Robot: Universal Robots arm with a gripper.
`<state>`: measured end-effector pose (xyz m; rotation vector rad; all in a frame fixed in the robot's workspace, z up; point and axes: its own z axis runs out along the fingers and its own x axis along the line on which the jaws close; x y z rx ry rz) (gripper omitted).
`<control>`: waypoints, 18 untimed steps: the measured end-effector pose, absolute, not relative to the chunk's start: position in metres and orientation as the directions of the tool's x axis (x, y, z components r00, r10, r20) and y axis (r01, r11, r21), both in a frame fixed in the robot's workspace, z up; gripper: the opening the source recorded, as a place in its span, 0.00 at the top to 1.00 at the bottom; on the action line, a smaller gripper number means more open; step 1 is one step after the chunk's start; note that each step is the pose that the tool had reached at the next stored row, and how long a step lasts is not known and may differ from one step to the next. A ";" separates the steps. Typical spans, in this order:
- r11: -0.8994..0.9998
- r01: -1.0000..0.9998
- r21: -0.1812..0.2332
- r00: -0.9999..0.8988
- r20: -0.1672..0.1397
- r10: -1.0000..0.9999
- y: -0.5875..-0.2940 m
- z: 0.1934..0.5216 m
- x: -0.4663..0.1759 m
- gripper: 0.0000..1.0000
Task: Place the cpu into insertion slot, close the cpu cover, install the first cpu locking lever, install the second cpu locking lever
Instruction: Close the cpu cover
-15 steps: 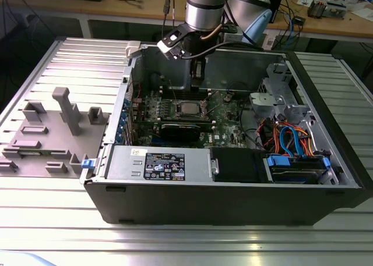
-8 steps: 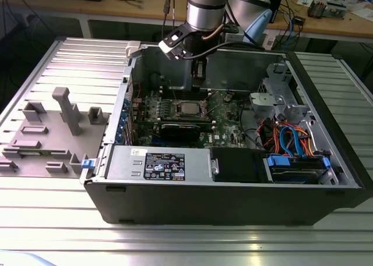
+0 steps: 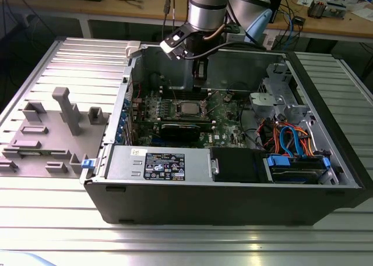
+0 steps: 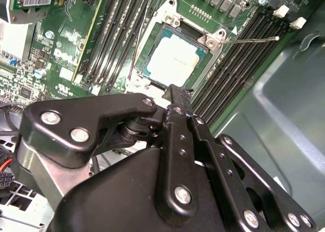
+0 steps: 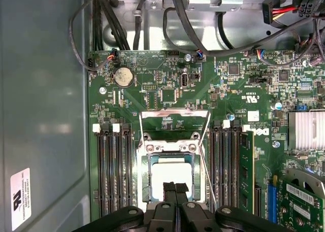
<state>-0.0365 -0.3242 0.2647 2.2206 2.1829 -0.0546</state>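
Lab: cable-strewn workbench (image 3: 116,4), ribbed metal table (image 3: 175,243), opened computer case (image 3: 233,196).

The cpu (image 5: 171,176), a flat square chip with a dull silver top, lies level in the silver-rimmed insertion slot (image 5: 170,147). The cpu cover (image 5: 174,112), a thin silver frame, stands swung open at the slot's edge. A wire locking lever (image 4: 254,39) juts out unlatched.

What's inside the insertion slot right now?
The cpu lies in the insertion slot, silver top showing, with the cpu cover open. The gripper covers one edge of the cpu.
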 end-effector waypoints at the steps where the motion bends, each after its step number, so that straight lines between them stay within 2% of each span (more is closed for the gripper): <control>1: -0.017 1.000 -0.005 0.017 -0.044 0.999 -0.324 0.265 -0.036 0.89; 18: -0.017 1.000 -0.005 0.017 -0.044 0.999 -0.324 0.265 -0.030 0.89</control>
